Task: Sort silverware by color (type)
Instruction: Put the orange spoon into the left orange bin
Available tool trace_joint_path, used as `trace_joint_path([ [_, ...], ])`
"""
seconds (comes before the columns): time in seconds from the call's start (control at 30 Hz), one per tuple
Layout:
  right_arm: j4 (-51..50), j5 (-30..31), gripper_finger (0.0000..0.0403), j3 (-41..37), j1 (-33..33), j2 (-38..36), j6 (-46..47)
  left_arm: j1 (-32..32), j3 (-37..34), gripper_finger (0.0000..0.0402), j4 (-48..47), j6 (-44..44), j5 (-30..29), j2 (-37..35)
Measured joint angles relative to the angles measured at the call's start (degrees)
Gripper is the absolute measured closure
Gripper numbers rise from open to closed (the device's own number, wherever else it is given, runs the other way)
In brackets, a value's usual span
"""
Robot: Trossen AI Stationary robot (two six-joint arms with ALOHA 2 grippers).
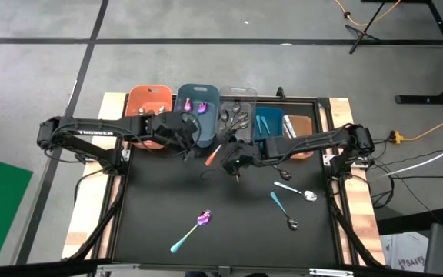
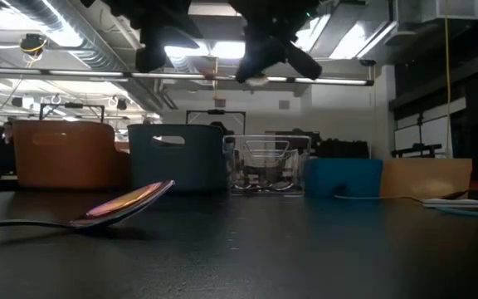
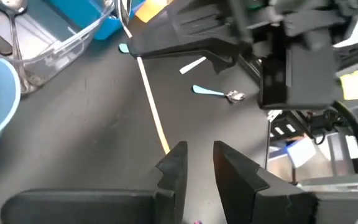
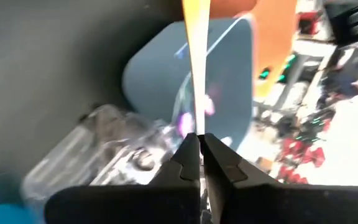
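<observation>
Five bins line the far edge of the black worktop [image 1: 160, 231] in the high view: orange bin [image 1: 148, 98], grey-blue bin [image 1: 198, 96], clear bin [image 1: 238, 104], blue bin [image 1: 268, 123] and brown bin [image 1: 301, 125]. Both arms meet just in front of them. The right end effector [image 1: 231, 158] sits near the worktop's centre, and an orange-handled utensil [image 1: 212, 156] sticks out from it toward 7 o'clock. Only the right wrist view shows the grip: the dark fingers [image 4: 188, 155] are pinched narrowly on the orange handle, which runs forward over the grey-blue bin, where purple pieces lie. The left end effector [image 1: 183, 132] hangs over the front edge of the grey-blue bin; the left wrist view shows its fingers [image 3: 173, 169] slightly apart, holding nothing, with the orange handle crossing ahead. Loose on the worktop are a purple spoon with teal handle [image 1: 191, 229] at 7 o'clock from the right end effector, and blue-handled spoons [image 1: 283, 209] and a silver spoon [image 1: 308, 195] at 4 o'clock. The low view alone shows the purple spoon's bowl tilted up off the surface.
</observation>
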Motion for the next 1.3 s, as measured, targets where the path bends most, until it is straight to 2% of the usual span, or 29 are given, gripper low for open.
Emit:
trace_joint_path([
  [0.17,5.3,0.0,0.0403,0.7,0.0,0.0,-6.2,0.0,0.0,0.0331,0.1,-1.2,-0.6,0.0],
  [0.37,8.9,0.0,0.0403,0.7,0.0,0.0,-10.2,0.0,0.0,0.0331,0.1,-1.1,-4.1,0.0],
  [1.07,15.0,0.0,0.0403,0.7,0.0,-0.1,-10.7,0.0,0.0,0.0331,0.2,-1.2,-4.4,0.0],
  [1.3,14.8,-0.1,0.0403,0.7,0.0,-0.1,-10.7,0.0,0.0,0.0376,0.0,-1.2,-6.4,0.0],
])
